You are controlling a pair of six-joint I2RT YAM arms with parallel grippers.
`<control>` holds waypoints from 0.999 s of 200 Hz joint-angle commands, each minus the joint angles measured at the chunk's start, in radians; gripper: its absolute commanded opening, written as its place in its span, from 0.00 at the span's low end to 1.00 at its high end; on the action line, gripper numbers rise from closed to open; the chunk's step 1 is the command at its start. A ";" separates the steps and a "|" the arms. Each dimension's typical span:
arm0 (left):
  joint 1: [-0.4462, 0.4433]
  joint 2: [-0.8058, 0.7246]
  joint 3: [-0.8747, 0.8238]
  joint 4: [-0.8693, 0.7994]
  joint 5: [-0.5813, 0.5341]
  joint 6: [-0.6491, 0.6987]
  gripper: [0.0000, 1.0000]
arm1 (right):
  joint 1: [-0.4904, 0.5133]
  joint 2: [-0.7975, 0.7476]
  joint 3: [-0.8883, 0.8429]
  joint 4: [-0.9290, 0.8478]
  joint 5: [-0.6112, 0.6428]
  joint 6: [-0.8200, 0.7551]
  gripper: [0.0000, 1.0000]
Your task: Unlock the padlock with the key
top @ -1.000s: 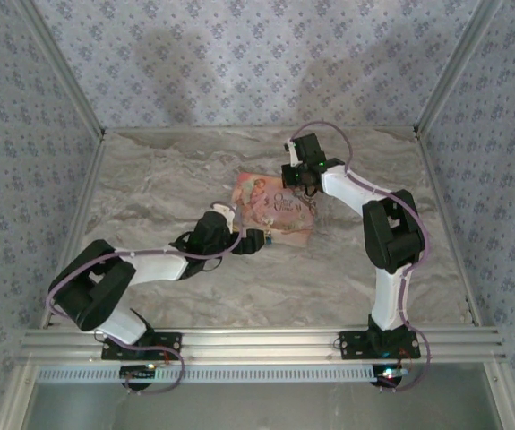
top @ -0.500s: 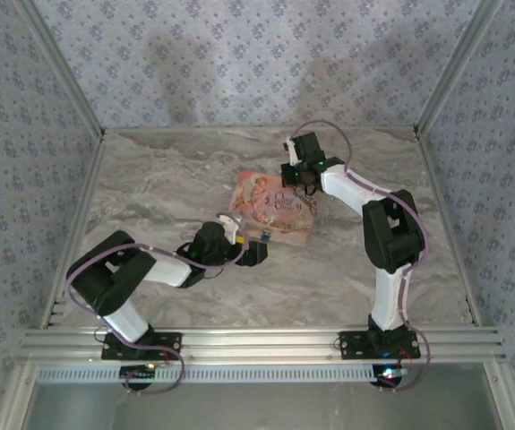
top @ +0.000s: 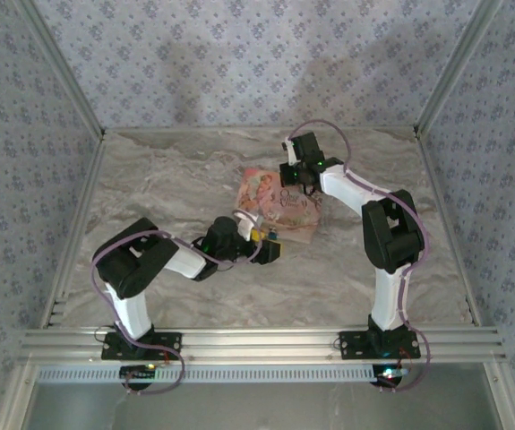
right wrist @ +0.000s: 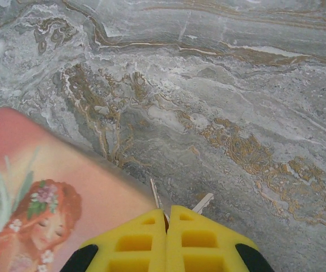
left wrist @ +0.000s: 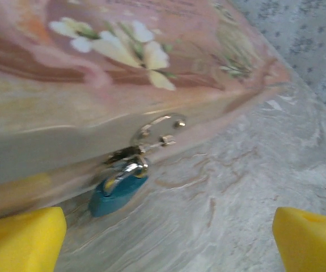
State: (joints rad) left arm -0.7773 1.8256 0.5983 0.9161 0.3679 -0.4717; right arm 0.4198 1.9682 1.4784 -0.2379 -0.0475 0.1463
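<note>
The padlock (left wrist: pixel 116 192) is small and blue, with a metal shackle, and hangs from the hasp (left wrist: pixel 154 131) on the front of the pink illustrated box (left wrist: pixel 111 68). My left gripper (left wrist: pixel 168 238) is open, its yellow pads (left wrist: pixel 21 241) set wide on either side just in front of the padlock and not touching it. From above, that gripper (top: pixel 266 244) sits at the box's (top: pixel 275 199) near edge. My right gripper (right wrist: pixel 167 212) is shut on the key (right wrist: pixel 156 194), whose thin blade sticks out between the tips. A second blade (right wrist: pixel 203 202) shows beside it. The right gripper hovers over the box's far corner.
The box lies mid-table on the marble surface (top: pixel 167 179). Metal frame rails and patterned walls (top: pixel 42 134) enclose the table on three sides. Open marble stretches to the left of the box and behind it.
My left arm has swung right, bringing its gripper up to the box's front by the padlock, jaws slightly narrower. The right arm and the key have stayed put.
</note>
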 commanded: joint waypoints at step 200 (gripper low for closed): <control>-0.044 -0.055 -0.012 0.002 -0.123 0.069 0.93 | -0.013 -0.098 0.027 -0.115 0.129 -0.002 0.00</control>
State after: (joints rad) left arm -0.8185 1.8187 0.5945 0.9199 0.2764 -0.4328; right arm 0.4282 1.9469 1.4784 -0.2737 -0.0021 0.1406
